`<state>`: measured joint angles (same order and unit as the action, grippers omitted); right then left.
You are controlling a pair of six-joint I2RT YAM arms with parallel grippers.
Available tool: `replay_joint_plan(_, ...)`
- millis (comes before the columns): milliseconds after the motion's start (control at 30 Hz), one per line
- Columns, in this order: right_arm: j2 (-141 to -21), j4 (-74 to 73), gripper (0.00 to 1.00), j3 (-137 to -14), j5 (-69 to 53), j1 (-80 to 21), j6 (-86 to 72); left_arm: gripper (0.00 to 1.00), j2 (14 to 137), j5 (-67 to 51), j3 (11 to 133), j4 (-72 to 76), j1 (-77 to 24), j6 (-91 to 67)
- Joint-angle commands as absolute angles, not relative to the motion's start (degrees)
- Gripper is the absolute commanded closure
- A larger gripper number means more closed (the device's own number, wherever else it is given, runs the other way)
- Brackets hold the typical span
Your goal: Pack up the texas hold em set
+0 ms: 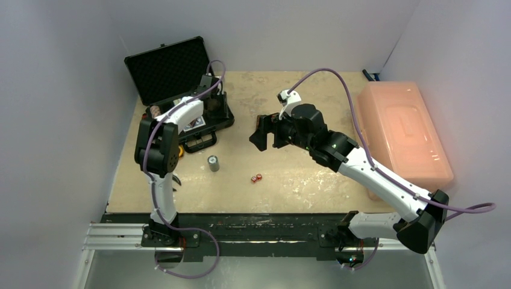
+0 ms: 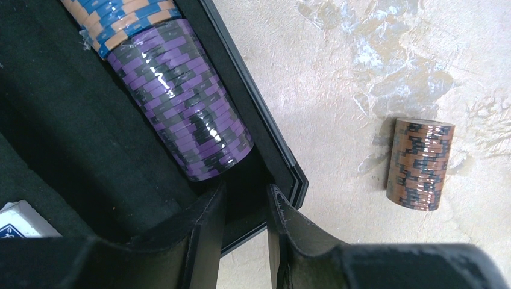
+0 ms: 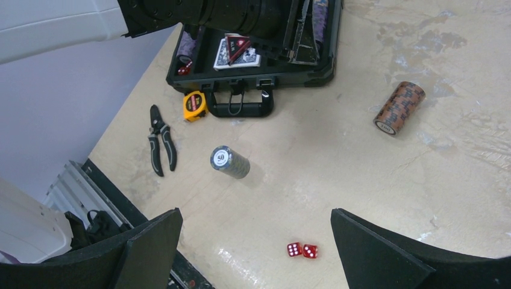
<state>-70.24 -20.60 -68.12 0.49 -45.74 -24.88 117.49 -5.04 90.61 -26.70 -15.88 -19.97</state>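
The black case (image 1: 170,67) lies open at the back left, its lid up. In the left wrist view a purple chip stack (image 2: 187,114) and a blue-orange stack (image 2: 117,21) lie in its trough. My left gripper (image 2: 246,189) hovers over the case's corner (image 2: 289,162), slightly open and empty; it also shows in the top view (image 1: 212,90). A brown chip stack (image 2: 420,164) lies on the table beside the case. My right gripper (image 3: 256,226) is wide open and empty above the table. Two red dice (image 3: 302,250) lie below it. A grey chip stack (image 3: 229,161) stands nearby. Card decks (image 3: 237,57) sit in the case.
Black-handled pliers (image 3: 161,139) and a yellow tape measure (image 3: 194,105) lie by the case handle (image 3: 244,109). A large pink bin (image 1: 401,132) fills the table's right side. White walls close in the left, back and right.
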Motion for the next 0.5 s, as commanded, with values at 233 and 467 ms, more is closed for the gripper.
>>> replay_joint_plan(233,-70.1,-20.1,0.01,-68.6,0.5,-45.8,-25.6,0.62,110.0,-6.1,89.7,-34.6,-17.5,-19.5)
replay_joint_plan(467,-69.6,-21.7,0.01,-67.7,3.3,-45.8,-26.1,0.34,105.4,-5.0,93.5,-37.0,-17.5,-18.6)
